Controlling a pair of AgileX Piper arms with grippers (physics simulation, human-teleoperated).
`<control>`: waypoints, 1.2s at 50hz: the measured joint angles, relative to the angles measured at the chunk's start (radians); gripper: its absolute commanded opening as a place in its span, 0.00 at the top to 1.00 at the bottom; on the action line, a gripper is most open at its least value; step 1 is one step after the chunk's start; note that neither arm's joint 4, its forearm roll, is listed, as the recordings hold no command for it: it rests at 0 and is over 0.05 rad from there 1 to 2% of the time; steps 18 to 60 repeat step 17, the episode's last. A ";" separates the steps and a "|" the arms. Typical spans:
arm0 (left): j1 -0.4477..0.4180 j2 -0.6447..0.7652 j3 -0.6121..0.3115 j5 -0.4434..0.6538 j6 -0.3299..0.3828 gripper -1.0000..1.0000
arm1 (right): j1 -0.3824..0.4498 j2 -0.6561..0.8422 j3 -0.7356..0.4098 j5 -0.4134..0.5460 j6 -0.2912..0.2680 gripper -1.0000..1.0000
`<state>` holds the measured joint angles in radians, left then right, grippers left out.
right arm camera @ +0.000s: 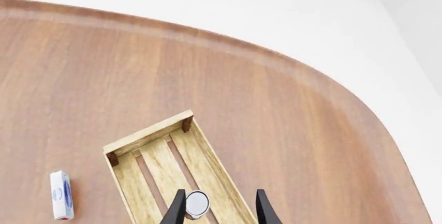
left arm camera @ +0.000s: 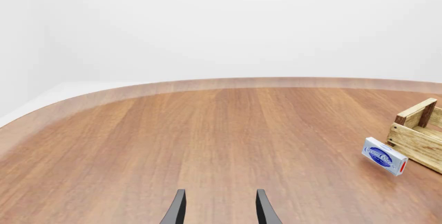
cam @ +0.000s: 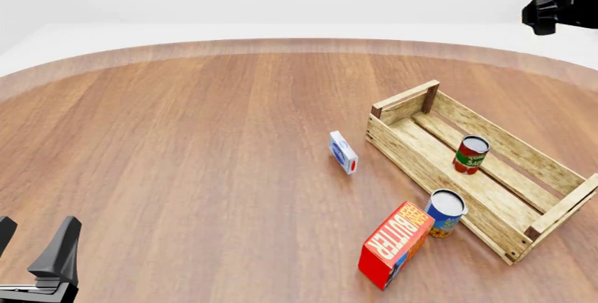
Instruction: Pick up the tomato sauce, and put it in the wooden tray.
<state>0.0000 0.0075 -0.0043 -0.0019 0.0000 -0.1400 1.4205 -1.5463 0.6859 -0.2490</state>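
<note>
The tomato sauce (cam: 472,154), a small can with a red and green label, stands upright inside the wooden tray (cam: 411,98) on the table's right side. In the right wrist view its silvery top (right arm camera: 196,203) shows on the tray's slats (right arm camera: 148,133), far below my right gripper (right arm camera: 219,209). That gripper is open and empty, high above the tray. My left gripper (cam: 33,243) hangs low at the near left, far from the tray. Its fingers (left arm camera: 177,208) are apart with nothing between them.
A blue-labelled can (cam: 446,213) and a red-orange butter box (cam: 396,245) stand just outside the tray's near side. A small white and blue box (cam: 343,152) lies left of the tray. The right arm's dark body (cam: 561,5) shows at the top right corner.
</note>
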 measured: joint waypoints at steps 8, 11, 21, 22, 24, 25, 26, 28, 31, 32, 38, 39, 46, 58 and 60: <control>0.000 0.000 0.000 0.000 0.000 0.00 | 0.052 -0.154 -0.003 0.064 -0.024 0.00; 0.000 0.000 0.000 0.000 0.000 0.00 | 0.073 -0.201 0.021 0.072 -0.022 0.00; 0.000 0.000 0.000 0.000 0.000 0.00 | 0.109 -0.280 0.062 0.084 -0.012 0.00; 0.000 0.000 0.000 0.000 0.000 0.00 | 0.109 -0.280 0.062 0.084 -0.012 0.00; 0.000 0.000 0.000 0.000 0.000 0.00 | 0.109 -0.280 0.062 0.084 -0.012 0.00; 0.000 0.000 0.000 0.000 0.000 0.00 | 0.109 -0.280 0.062 0.084 -0.012 0.00; 0.000 0.000 0.000 0.000 0.000 0.00 | 0.109 -0.280 0.062 0.084 -0.012 0.00; 0.000 0.000 0.000 0.000 0.000 0.00 | 0.109 -0.280 0.062 0.084 -0.012 0.00; 0.000 0.000 0.000 0.000 0.000 0.00 | 0.109 -0.280 0.062 0.084 -0.012 0.00; 0.000 0.000 0.000 0.000 0.000 0.00 | 0.109 -0.280 0.062 0.084 -0.012 0.00; 0.000 0.000 0.000 0.000 0.000 0.00 | 0.109 -0.280 0.062 0.084 -0.012 0.00; 0.000 0.000 0.000 0.000 0.000 0.00 | 0.109 -0.280 0.062 0.084 -0.012 0.00; 0.000 0.000 0.000 0.000 0.000 0.00 | 0.109 -0.280 0.062 0.084 -0.012 0.00; 0.000 0.000 0.000 0.000 0.000 0.00 | 0.109 -0.280 0.062 0.084 -0.012 0.00; 0.000 0.000 0.000 0.000 0.000 0.00 | 0.109 -0.280 0.062 0.084 -0.012 0.00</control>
